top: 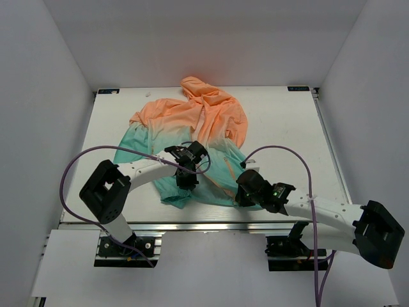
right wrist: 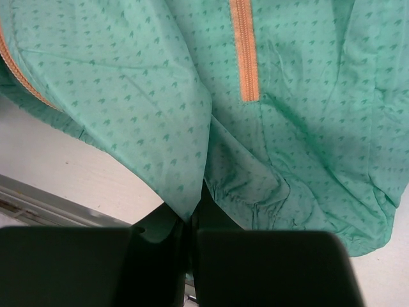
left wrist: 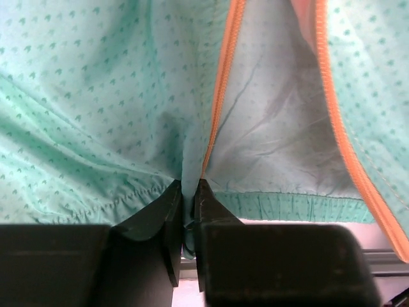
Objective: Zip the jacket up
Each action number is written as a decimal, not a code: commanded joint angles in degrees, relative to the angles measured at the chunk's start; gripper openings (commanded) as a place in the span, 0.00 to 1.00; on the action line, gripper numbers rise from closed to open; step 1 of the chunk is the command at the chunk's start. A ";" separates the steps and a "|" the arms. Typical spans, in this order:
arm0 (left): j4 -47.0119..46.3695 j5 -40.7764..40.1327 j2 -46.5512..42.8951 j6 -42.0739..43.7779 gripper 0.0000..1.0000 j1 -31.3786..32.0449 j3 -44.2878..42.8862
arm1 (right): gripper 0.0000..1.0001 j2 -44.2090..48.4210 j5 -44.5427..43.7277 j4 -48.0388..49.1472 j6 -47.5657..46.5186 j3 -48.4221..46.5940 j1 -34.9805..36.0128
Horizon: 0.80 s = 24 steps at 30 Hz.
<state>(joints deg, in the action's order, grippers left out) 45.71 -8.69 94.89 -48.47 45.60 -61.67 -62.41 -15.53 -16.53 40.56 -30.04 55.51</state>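
1. While surveying from above, notes white table [top: 281,128] as the bed for the whole job. Finds jacket [top: 192,121] spread front-up across its middle, hood toward the far edge, teal hem toward the arm bases, front open and not yet zipped.
2. Records left arm [top: 147,171] reaching inward from its base in a low bend, wrist tipped down over the near hem. Records right arm [top: 319,208] stretched leftward, low over the table, wrist at the hem further right.
3. Finds left gripper [left wrist: 188,192] pinched onto hem [left wrist: 108,201] at the lower end of one side of the orange zipper [left wrist: 220,89], jaws nearly together with cloth edge caught between. Judges the grip placed there to anchor that tape's bottom end for mating with its partner.
4. Finds right gripper [right wrist: 190,224] clamped tight on a fold of teal cloth at the jacket's lower edge. Judges this hold meant to keep the second panel steady and under control.
5. Notes the two zipper tapes well apart in the left wrist view, spreading wider toward the hem, pale lining exposed between. Cannot locate slider or pin in any view.
6. Notes short orange strip [right wrist: 243,51] in the right wrist view; reads it as a pocket closure, not the front one.
7. Rates task as barely begun. Expects the next move to demand bringing both lower ends together; flags risk of thin cloth slipping or bunching.
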 commanded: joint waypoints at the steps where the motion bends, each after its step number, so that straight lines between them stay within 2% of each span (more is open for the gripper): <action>1: -1.59 1.65 -3.05 1.36 0.22 0.28 -0.12 | 0.00 -0.69 -1.35 0.36 0.84 -0.89 -0.22; 2: -1.94 1.83 -2.87 2.23 0.30 0.27 -0.03 | 0.00 -0.78 -1.26 0.45 0.84 -0.90 -0.22; 4: -1.68 2.71 -2.43 2.59 0.34 0.27 0.15 | 0.00 -1.04 -1.17 0.45 0.84 -0.98 -0.22; 5: -1.68 3.06 -2.17 3.11 0.40 0.36 0.15 | 0.00 -1.13 -1.17 0.45 0.84 -0.98 -0.22; 9: -0.80 2.71 -1.29 4.52 0.43 0.27 -1.08 | 0.00 -1.48 -0.91 0.63 0.58 -1.24 -0.22; 18: 1.48 1.49 0.47 5.40 0.47 0.27 -4.86 | 0.00 -2.63 -1.34 0.28 0.14 -1.95 -0.31; 19: 1.57 1.48 0.47 5.40 0.41 0.27 -4.95 | 0.00 -2.63 -1.43 0.19 0.14 -1.95 -0.22; 24: 1.66 2.36 0.64 5.75 0.37 0.19 -4.43 | 0.00 -2.89 -2.31 -0.69 -0.12 -2.39 -0.22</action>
<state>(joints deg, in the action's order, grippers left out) 46.74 -6.63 95.59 -43.31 45.60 -65.12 -64.99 -15.99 -16.58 40.45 -30.22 55.51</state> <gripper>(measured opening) 0.372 0.024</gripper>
